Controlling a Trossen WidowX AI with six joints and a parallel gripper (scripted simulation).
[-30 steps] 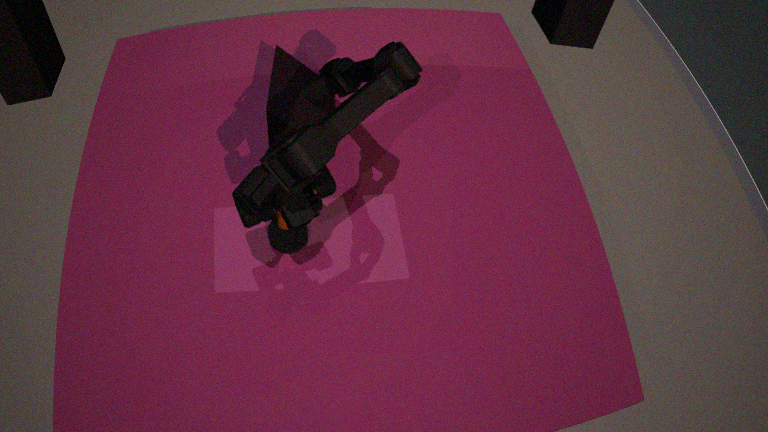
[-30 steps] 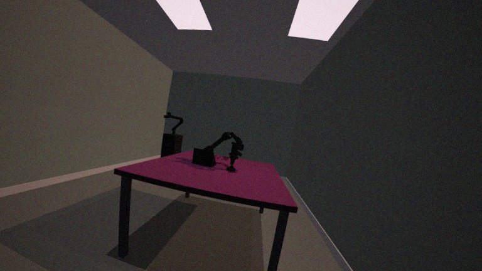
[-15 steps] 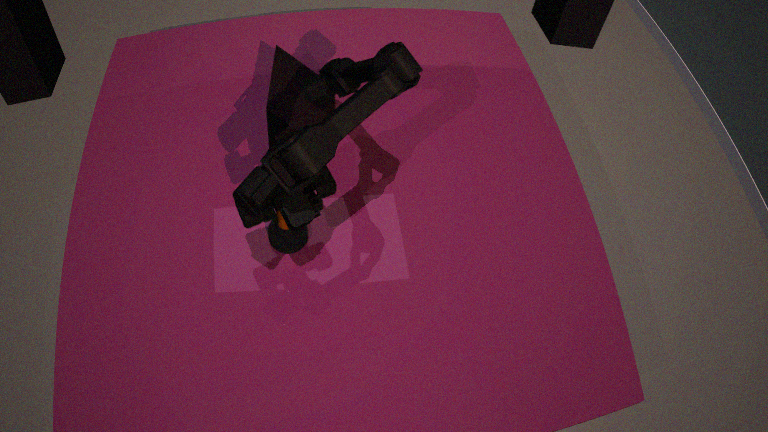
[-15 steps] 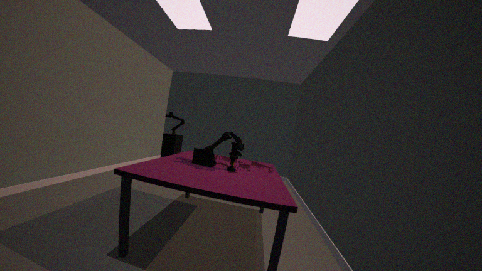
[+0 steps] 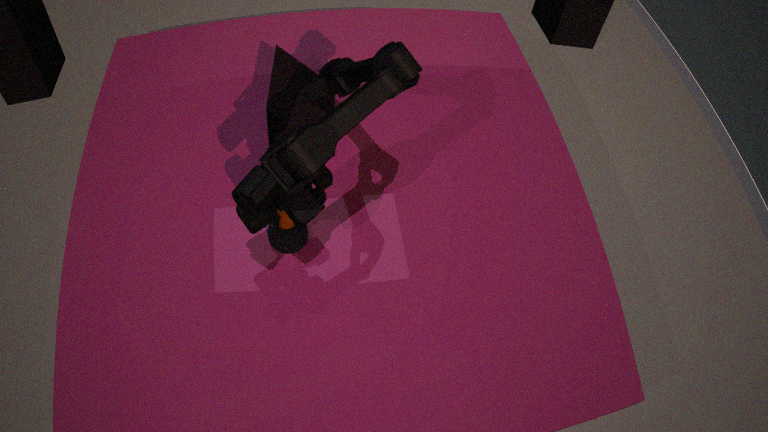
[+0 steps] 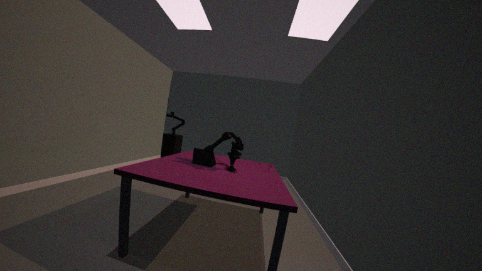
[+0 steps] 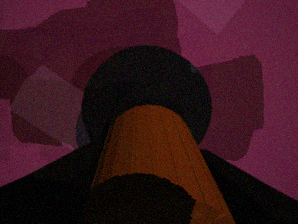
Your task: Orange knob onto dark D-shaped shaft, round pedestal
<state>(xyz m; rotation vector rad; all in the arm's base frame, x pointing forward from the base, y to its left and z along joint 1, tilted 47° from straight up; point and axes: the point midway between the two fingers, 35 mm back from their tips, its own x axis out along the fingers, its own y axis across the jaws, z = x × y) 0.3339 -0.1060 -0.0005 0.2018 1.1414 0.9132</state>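
Note:
My gripper [image 5: 284, 219] [image 6: 232, 164] is shut on the orange knob [image 5: 285, 219] [image 7: 160, 169]. In the wrist view the knob fills the lower middle and points down at the dark round pedestal [image 7: 145, 90], which lies right behind it. In the overhead view the pedestal [image 5: 288, 240] shows as a dark disc just under the gripper, and only a small orange wedge of the knob is visible between the fingers. The shaft is hidden by the knob. I cannot tell how far down the knob sits on it.
The arm's dark base [image 5: 287, 88] [image 6: 203, 157] stands on the magenta table [image 5: 483, 241] [image 6: 256, 183]. A lighter pink rectangle [image 5: 230, 263] marks the area around the pedestal. Two dark blocks [image 5: 26, 53] [image 5: 571, 21] stand beyond the table's back corners.

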